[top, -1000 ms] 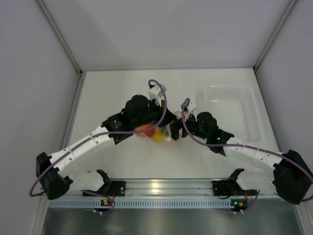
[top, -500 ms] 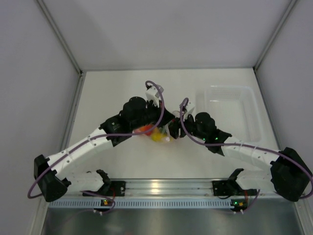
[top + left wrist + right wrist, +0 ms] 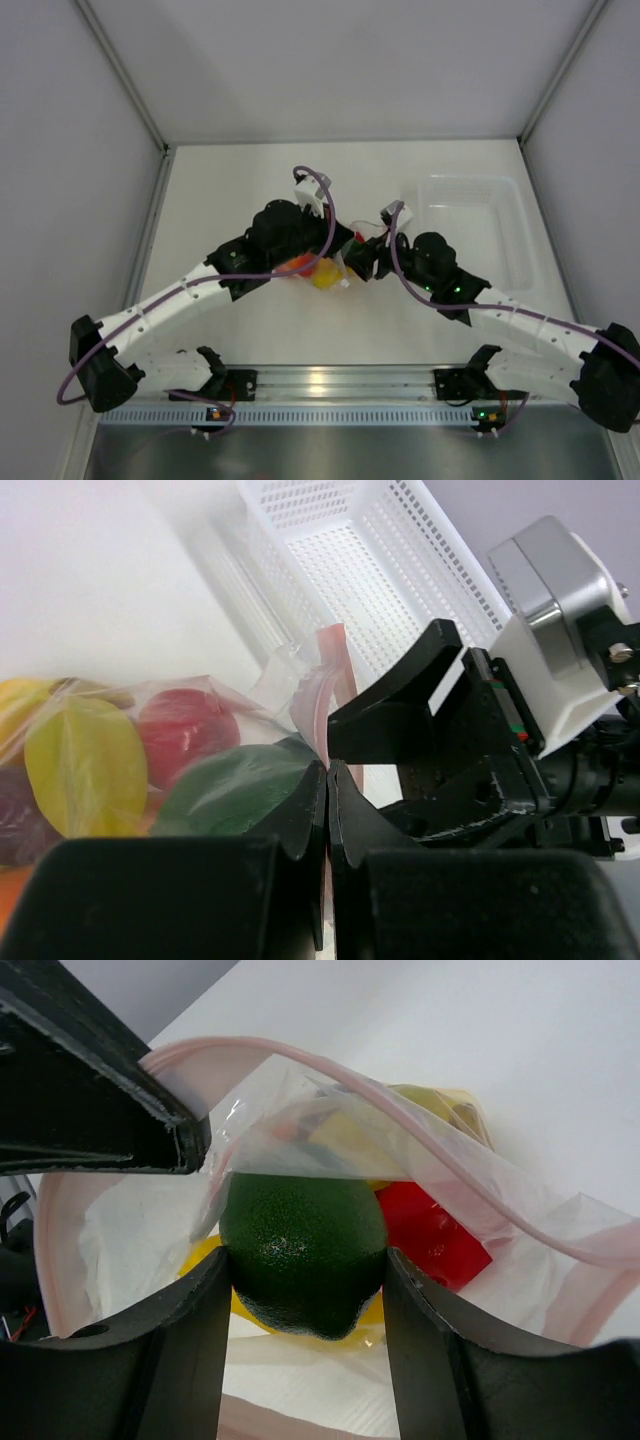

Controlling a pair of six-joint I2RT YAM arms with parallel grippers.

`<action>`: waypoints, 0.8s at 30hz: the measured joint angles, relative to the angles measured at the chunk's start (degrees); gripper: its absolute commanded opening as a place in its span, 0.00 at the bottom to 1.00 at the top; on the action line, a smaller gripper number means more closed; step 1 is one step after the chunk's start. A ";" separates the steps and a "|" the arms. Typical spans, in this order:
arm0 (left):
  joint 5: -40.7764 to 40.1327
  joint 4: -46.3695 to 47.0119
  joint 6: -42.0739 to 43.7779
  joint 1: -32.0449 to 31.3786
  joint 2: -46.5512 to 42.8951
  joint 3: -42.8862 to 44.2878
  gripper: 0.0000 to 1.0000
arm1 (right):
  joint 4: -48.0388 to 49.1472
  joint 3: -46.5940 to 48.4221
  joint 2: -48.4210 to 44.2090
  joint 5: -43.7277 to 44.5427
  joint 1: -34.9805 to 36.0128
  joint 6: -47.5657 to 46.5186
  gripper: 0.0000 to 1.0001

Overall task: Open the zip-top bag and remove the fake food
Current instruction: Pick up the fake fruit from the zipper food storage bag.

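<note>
The zip-top bag (image 3: 322, 270) lies mid-table, its mouth held open, with the fake food showing through the clear plastic. My left gripper (image 3: 327, 770) is shut on the bag's pink zip strip (image 3: 325, 670) at the rim. My right gripper (image 3: 305, 1270) reaches into the mouth and is shut on a green lime (image 3: 303, 1250), one finger on each side. Behind the lime sit a red piece (image 3: 432, 1235) and yellow fruit (image 3: 440, 1110). In the left wrist view the lime (image 3: 235, 785), a red fruit (image 3: 185, 725) and a yellow piece (image 3: 85, 765) press against the plastic.
A rigid white tray (image 3: 470, 225) stands at the right of the table, just beyond the right arm; in the left wrist view it shows as a white perforated tray (image 3: 350, 570). Both wrists crowd together over the bag.
My right gripper's fingers have closed onto the lime, and the right wrist has risen slightly. The left gripper keeps its hold on the bag's rim.
</note>
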 measured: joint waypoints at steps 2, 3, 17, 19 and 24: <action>-0.87 0.15 -0.04 0.02 0.04 -0.13 0.00 | -0.98 0.00 -1.03 0.83 0.22 -0.02 0.32; -1.31 0.24 -0.09 0.02 0.04 -0.20 0.00 | -1.64 -0.02 -1.53 1.31 0.28 -0.07 0.32; -4.76 2.40 -0.66 0.07 0.98 -2.12 0.00 | -11.63 -0.70 -11.04 5.75 0.55 -0.52 0.31; -5.77 2.47 -1.05 0.07 1.25 -2.58 0.00 | -13.64 -0.70 -12.68 6.60 0.57 -0.57 0.31; -7.93 2.86 -2.32 0.26 1.55 -3.17 0.00 | -19.26 -0.50 -18.36 9.35 0.59 -0.92 0.30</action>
